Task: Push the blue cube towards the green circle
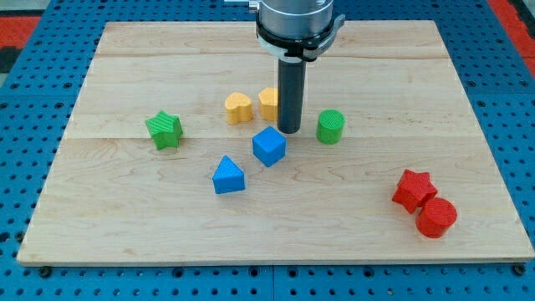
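Note:
The blue cube (269, 146) sits near the middle of the wooden board. The green circle (330, 126), a short green cylinder, stands to its upper right. My tip (289, 131) is the lower end of the dark rod. It sits just above and to the right of the blue cube, between the cube and the green circle, close to the cube's upper right corner. The rod hides part of a yellow block behind it.
A blue triangle block (228, 176) lies lower left of the cube. A yellow heart (238, 108) and another yellow block (268, 104) sit above it. A green star (164, 130) is at the left. A red star (413, 189) and red cylinder (436, 217) are at the lower right.

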Robot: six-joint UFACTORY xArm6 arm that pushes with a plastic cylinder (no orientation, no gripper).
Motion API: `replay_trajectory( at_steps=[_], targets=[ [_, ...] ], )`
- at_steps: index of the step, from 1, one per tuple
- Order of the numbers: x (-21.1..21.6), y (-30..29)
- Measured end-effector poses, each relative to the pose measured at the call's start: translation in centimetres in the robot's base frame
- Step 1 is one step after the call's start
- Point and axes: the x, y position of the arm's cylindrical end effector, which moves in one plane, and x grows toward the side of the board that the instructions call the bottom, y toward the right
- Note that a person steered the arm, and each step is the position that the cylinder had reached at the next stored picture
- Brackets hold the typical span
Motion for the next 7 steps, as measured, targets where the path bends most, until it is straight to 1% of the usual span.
replay_trajectory(
  at_steps=[1,3,4,5,6,7],
  targets=[
    [0.0,-0.1],
    [-3.5,-1.3],
    [-3.6,-0.9],
    [-1.8,-3.6],
    [0.8,-7.7],
    [4.0,-5.3]
  ],
)
